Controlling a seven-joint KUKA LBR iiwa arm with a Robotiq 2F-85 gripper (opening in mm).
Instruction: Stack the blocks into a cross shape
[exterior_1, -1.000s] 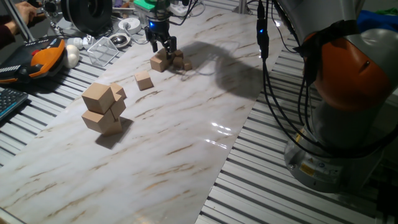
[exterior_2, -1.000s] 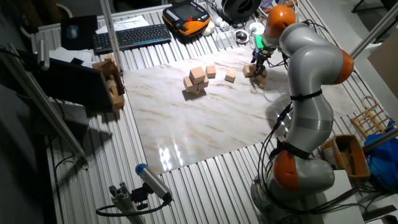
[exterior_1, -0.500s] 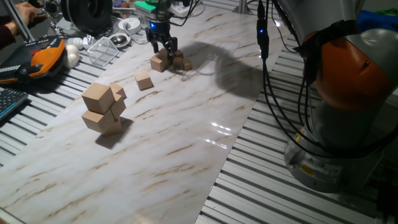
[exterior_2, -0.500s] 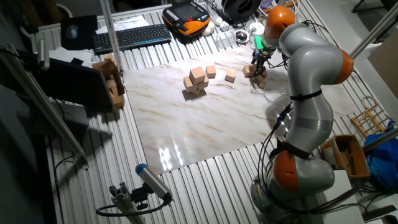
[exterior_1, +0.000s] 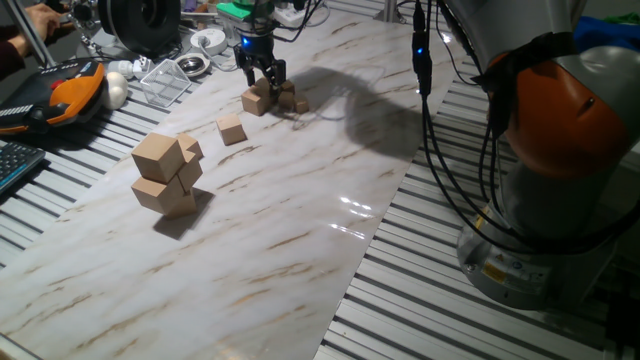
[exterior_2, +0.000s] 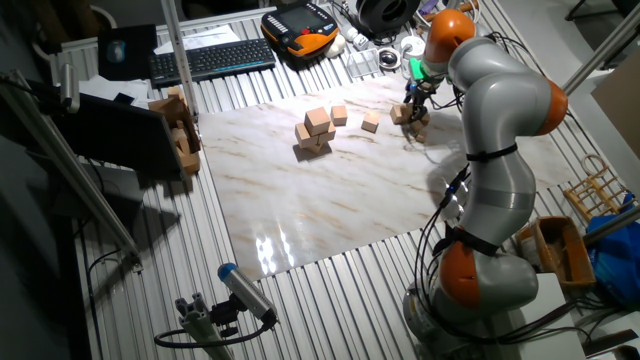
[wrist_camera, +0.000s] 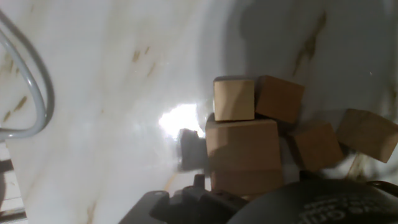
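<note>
A middle-size tan block (exterior_1: 257, 101) lies at the far end of the marble board, also seen in the other fixed view (exterior_2: 400, 113) and close up in the hand view (wrist_camera: 242, 146). My gripper (exterior_1: 262, 82) hangs right over it with its fingers spread to either side, open and empty; it also shows in the other fixed view (exterior_2: 413, 100). A second block (exterior_1: 232, 130) lies alone nearer the board's middle (exterior_2: 371, 122). A third block (exterior_2: 339, 114) sits by the big cubes. My fingertips show at the bottom of the hand view.
Several tiny tan cubes (exterior_1: 290, 99) crowd right against the block under the gripper (wrist_camera: 280, 98). A stack of bigger tan cubes (exterior_1: 163, 172) stands mid-board. A clear box (exterior_1: 165, 80), an orange pendant (exterior_1: 75, 92) and a keyboard (exterior_2: 210, 58) lie beyond the board's edge.
The gripper has stayed still over the same block. No block has moved.
</note>
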